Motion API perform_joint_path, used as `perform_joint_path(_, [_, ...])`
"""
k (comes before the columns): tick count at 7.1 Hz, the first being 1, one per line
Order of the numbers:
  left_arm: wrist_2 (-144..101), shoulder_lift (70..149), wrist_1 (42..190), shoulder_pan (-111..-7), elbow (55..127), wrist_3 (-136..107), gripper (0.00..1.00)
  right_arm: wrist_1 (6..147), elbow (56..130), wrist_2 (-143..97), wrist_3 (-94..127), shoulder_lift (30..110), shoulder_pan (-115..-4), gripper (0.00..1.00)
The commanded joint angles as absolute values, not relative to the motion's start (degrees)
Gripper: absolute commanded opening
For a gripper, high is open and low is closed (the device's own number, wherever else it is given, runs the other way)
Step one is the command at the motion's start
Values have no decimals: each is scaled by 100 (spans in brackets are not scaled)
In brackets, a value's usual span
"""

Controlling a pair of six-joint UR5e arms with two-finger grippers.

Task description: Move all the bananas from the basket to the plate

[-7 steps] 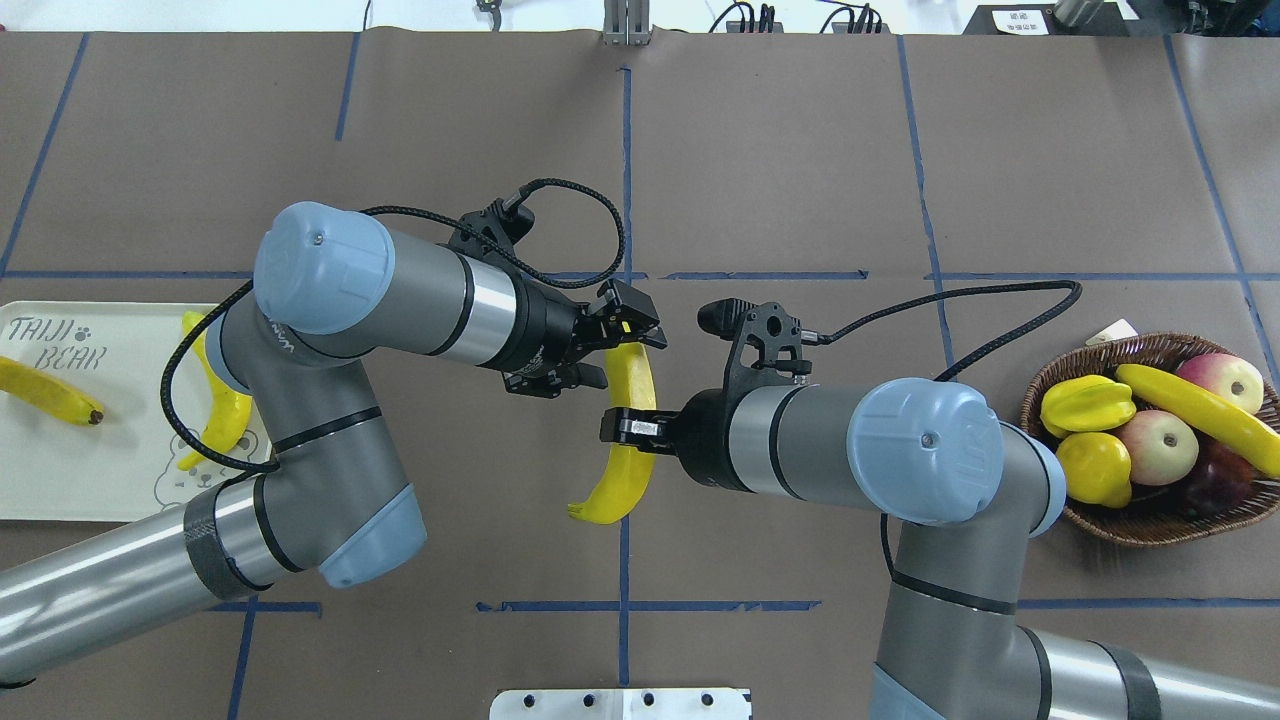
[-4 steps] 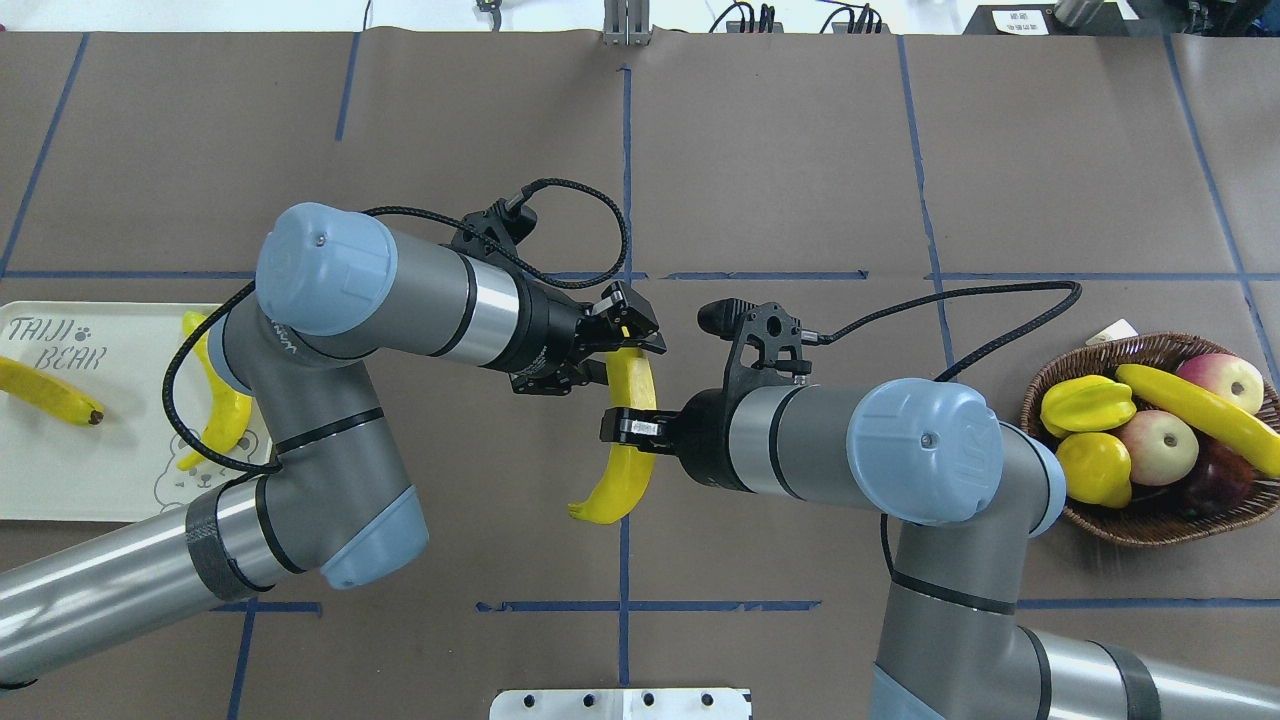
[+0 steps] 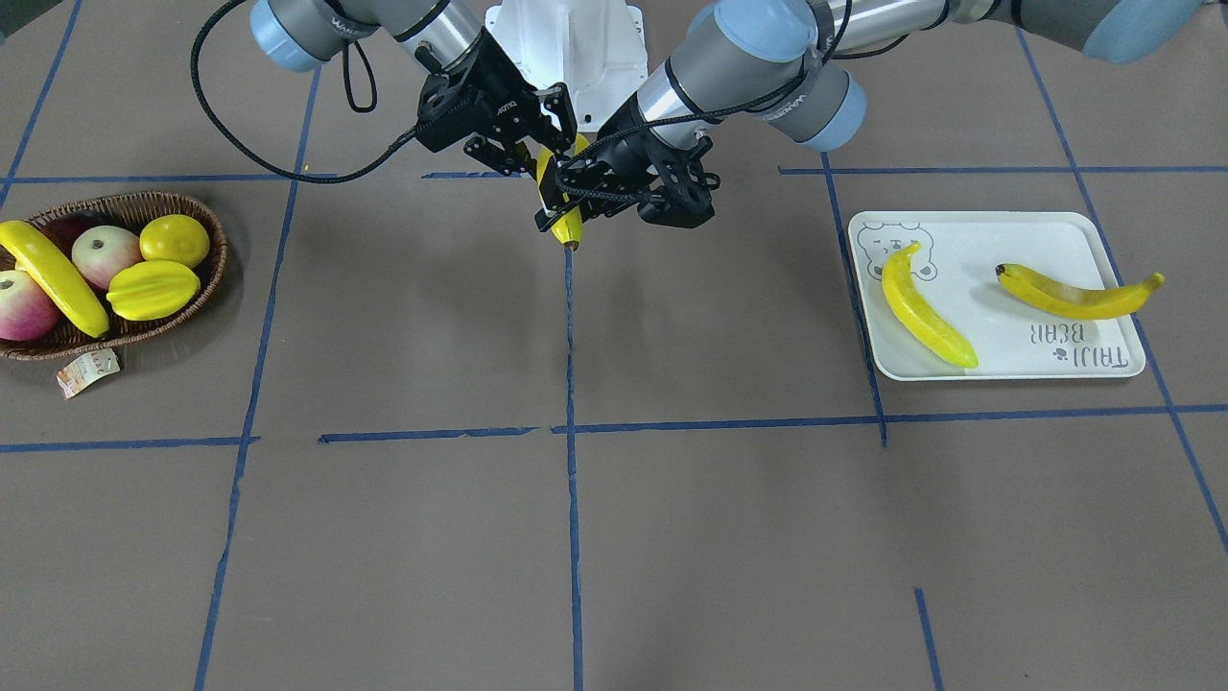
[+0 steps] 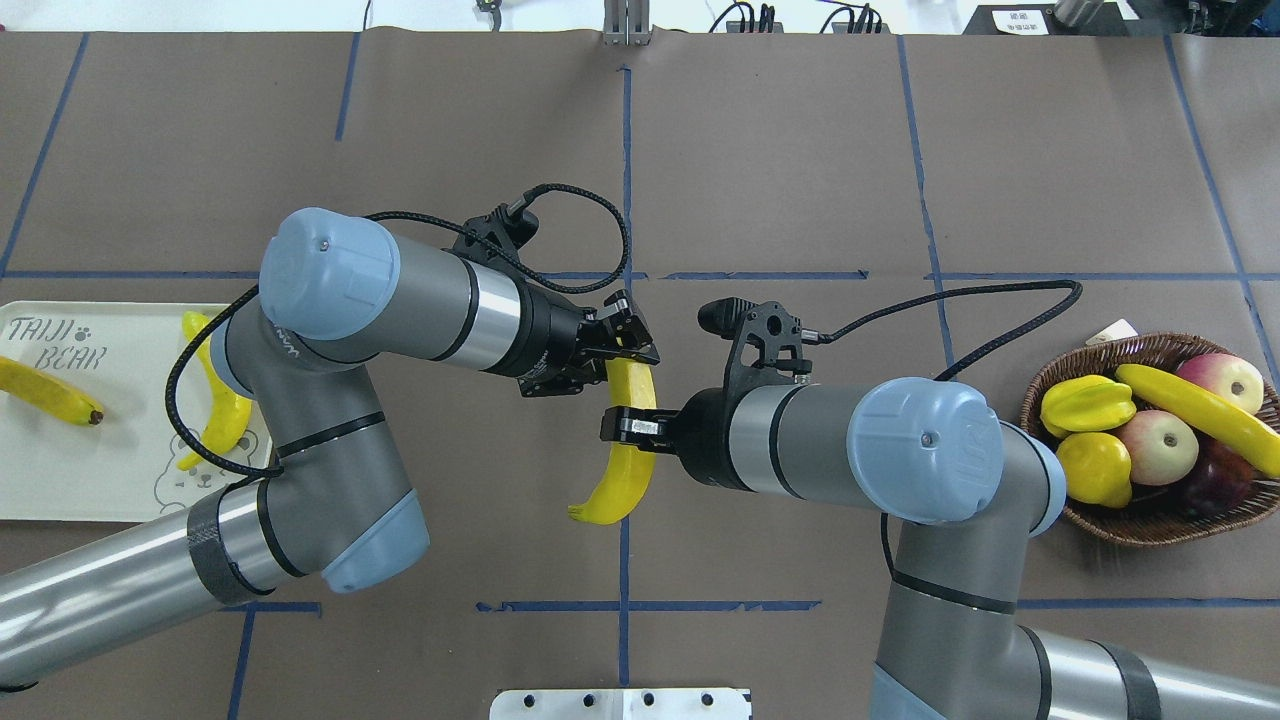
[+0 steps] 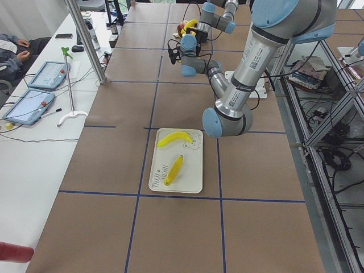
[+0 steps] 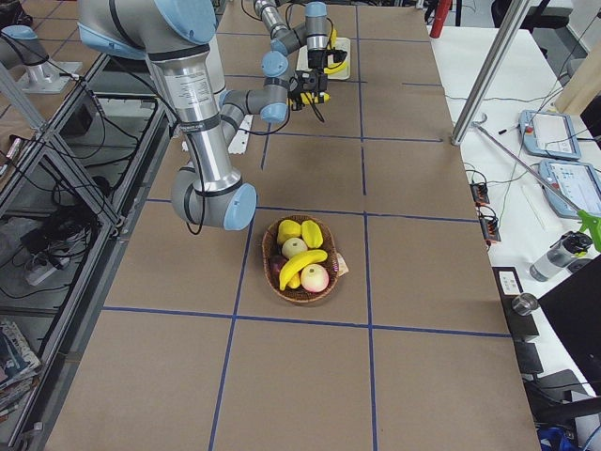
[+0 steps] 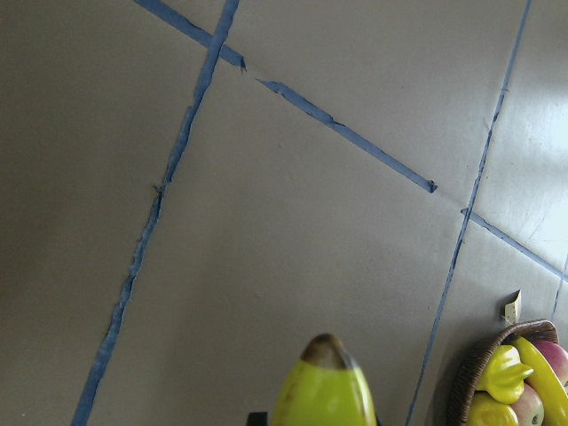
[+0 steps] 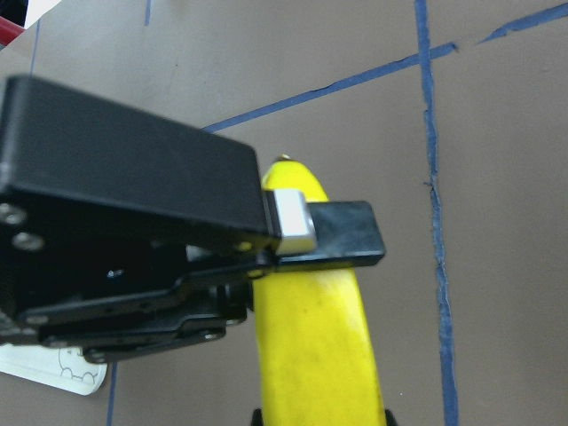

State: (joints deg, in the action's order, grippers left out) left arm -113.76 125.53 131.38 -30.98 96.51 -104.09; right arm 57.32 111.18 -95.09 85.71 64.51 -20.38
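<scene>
A yellow banana (image 4: 622, 478) hangs in the air over the table's middle, held by both grippers. My right gripper (image 4: 630, 428) is shut on its middle. My left gripper (image 4: 628, 352) is shut on its upper end. The banana's dark tip shows in the left wrist view (image 7: 325, 390) and its body in the right wrist view (image 8: 315, 342). Two bananas (image 4: 50, 392) (image 4: 226, 412) lie on the off-white bear plate (image 4: 110, 480) at the left. One banana (image 4: 1200, 405) lies in the wicker basket (image 4: 1150, 527) at the right.
The basket also holds a yellow star fruit (image 4: 1087, 403), a round yellow fruit (image 4: 1095, 468) and apples (image 4: 1158, 447). A paper tag (image 4: 1112, 332) lies behind the basket. Blue tape lines cross the brown table. My left arm's elbow hangs over the plate's right part.
My left gripper's jaws were open around the banana's upper end and have closed on it. My right gripper and the banana have stayed in place.
</scene>
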Motion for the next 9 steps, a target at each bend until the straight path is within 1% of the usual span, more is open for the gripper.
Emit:
perform_joint_path(1, [-11373, 12525, 13131, -3103, 9650, -10406, 0, 5748, 11127, -9492, 8578, 6451, -2074, 99])
perform_joint_path(4, [-11373, 12472, 13096, -3146, 9650, -10389, 0, 5844, 11276, -9545, 8613, 6469, -2223, 100])
perform_joint_path(6, [-10874, 12087, 12991, -3217, 9703, -10441, 0, 6868, 11285, -9981, 8605, 6451, -2625, 100])
perform_joint_path(7, [-10846, 11911, 12425, -3478, 9773, -10389, 0, 7291, 11294, -10550, 8561, 6469, -3028, 100])
perform_joint_path(9, [-10698, 11892, 10730, -3778, 10044, -10362, 0, 8004, 11294, -10995, 8482, 6478, -3479, 100])
